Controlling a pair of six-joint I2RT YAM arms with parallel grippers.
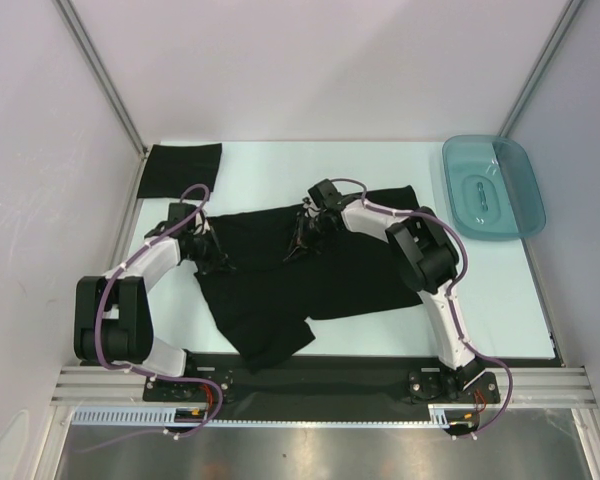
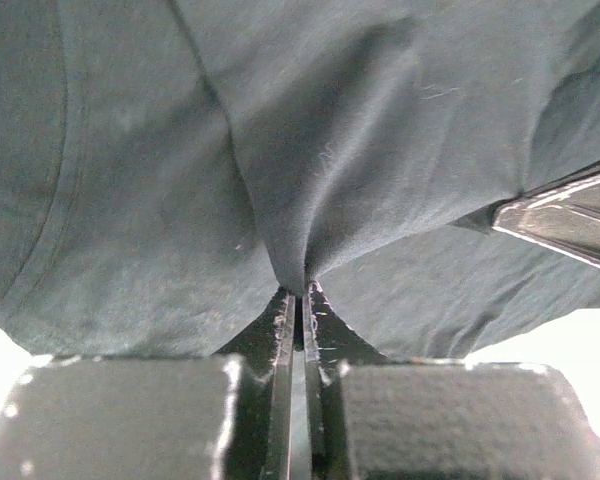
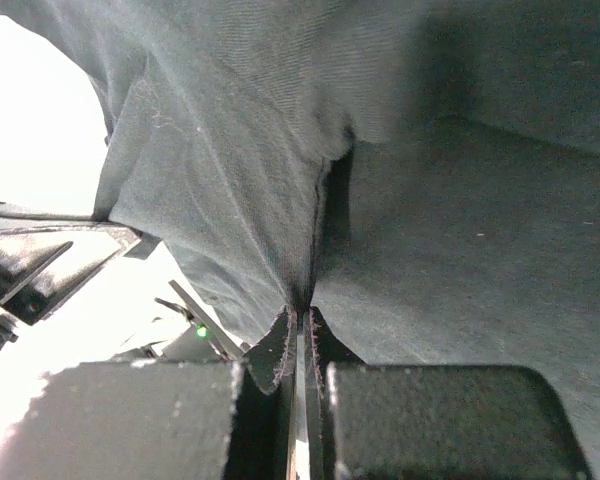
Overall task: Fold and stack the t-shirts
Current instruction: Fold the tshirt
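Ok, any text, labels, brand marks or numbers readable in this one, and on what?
None can be read.
The spread black cloth t-shirt and the folded black cloth t-shirt show no print.
The translucent teal plastic tray has a raised shape at its middle, too small to tell whether it is lettering.

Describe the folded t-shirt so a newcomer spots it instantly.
Start at the pale table, then go to its far left corner. The folded t-shirt lies there alone. Unlike the rumpled shirt mid-table, it is a neat flat black rectangle.
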